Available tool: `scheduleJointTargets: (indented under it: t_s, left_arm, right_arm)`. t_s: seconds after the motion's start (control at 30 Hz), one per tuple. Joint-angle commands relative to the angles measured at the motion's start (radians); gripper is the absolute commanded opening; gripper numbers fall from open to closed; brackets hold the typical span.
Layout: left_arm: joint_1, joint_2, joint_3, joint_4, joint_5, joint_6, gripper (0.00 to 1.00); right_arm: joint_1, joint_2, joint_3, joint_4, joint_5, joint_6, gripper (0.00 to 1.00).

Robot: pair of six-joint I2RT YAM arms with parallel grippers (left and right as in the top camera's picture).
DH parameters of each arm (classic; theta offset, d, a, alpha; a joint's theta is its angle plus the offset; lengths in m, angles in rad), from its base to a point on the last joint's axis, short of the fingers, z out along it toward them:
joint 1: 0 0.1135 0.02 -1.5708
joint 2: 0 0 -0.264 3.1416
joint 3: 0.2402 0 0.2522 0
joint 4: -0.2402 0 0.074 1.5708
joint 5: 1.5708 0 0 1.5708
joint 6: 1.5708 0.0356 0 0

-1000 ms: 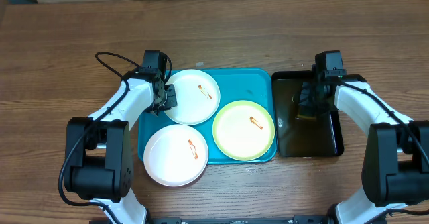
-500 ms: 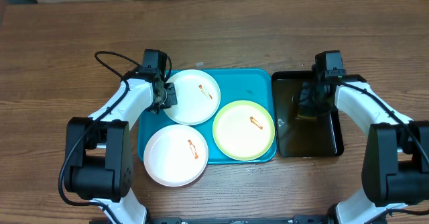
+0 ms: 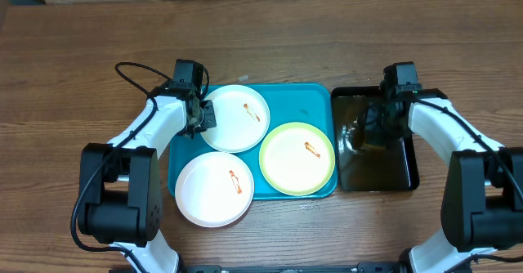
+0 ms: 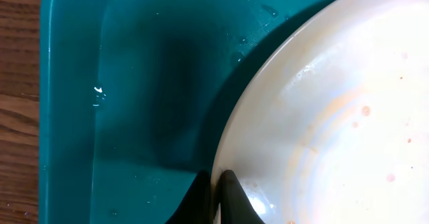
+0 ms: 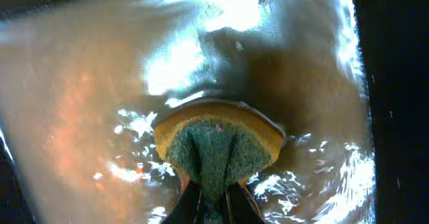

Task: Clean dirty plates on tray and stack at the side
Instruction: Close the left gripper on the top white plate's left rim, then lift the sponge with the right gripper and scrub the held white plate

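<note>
- Nearest, toward the near edge of the brown wooden tabletop (image 3: 286,28) and left of its middle, lies a round shallow white plate (image 3: 214,189) with a small orange-red smear. It overhangs the near-left corner of the large turquoise rectangular plastic tray (image 3: 306,101).
- Just beside it, toward the right edge, a pale yellow round plate with a green rim (image 3: 297,158) lies inside the tray, with a smear right of its centre.
- Farther back, a second white plate (image 3: 235,118), also smeared, sits in the tray's far-left part, touching or just clear of the pale yellow plate.
- At that plate's left rim is the left gripper (image 3: 201,118). In the wrist view its jaws are pinched on the plate's edge, and the plate casts a shadow on the wet tray floor.
- Toward the right edge, just beside the turquoise tray, a smaller black rectangular tray (image 3: 414,167) holds brownish water.
- Into its far half reaches the right gripper (image 3: 377,131), jaws clamped on a yellow sponge with a green scouring face (image 5: 214,143) that sits in the water.
</note>
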Motion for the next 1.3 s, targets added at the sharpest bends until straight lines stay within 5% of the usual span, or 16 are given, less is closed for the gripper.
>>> scheduleJointTargets:
  t_s: [0.0, 0.33, 0.4, 0.5, 0.6, 0.7, 0.83, 0.93, 1.03, 1.13, 1.27]
  left_arm:
    - [0.001, 0.011, -0.007, 0.003, -0.016, -0.002, 0.04]
    - [0.001, 0.011, -0.007, 0.023, 0.046, -0.002, 0.04]
    - [0.001, 0.011, -0.007, 0.028, 0.055, -0.002, 0.04]
    - [0.001, 0.011, -0.007, 0.029, 0.054, -0.002, 0.04]
    - [0.001, 0.011, -0.007, 0.029, 0.055, -0.002, 0.04]
    - [0.001, 0.011, -0.007, 0.031, 0.054, -0.002, 0.04]
    - [0.001, 0.011, -0.007, 0.037, 0.054, -0.002, 0.04]
    - [0.001, 0.011, -0.007, 0.037, 0.053, -0.002, 0.04]
    - [0.001, 0.011, -0.007, 0.042, 0.054, -0.002, 0.04]
    - [0.001, 0.011, -0.007, 0.037, 0.053, 0.002, 0.04]
    - [0.001, 0.011, -0.007, 0.041, 0.053, 0.003, 0.04]
  right_arm:
    - [0.004, -0.047, 0.076, -0.029, -0.001, 0.000, 0.04]
    - [0.004, -0.106, 0.096, -0.110, 0.013, 0.013, 0.04]
    - [0.004, -0.106, 0.096, -0.113, -0.009, 0.127, 0.04]
    - [0.026, -0.106, 0.099, -0.089, -0.067, 0.014, 0.04]
    - [0.030, -0.112, 0.104, -0.146, 0.089, 0.207, 0.04]
    - [0.044, -0.107, 0.104, -0.085, -0.151, -0.019, 0.04]
    - [0.043, -0.116, 0.106, -0.124, 0.024, 0.188, 0.04]
    - [0.055, -0.116, 0.109, -0.055, -0.261, -0.026, 0.04]
    - [0.061, -0.119, 0.153, -0.138, -0.045, 0.072, 0.04]
    - [0.064, -0.119, 0.192, -0.142, -0.154, 0.022, 0.04]
    - [0.069, -0.119, 0.258, -0.230, -0.011, 0.081, 0.04]
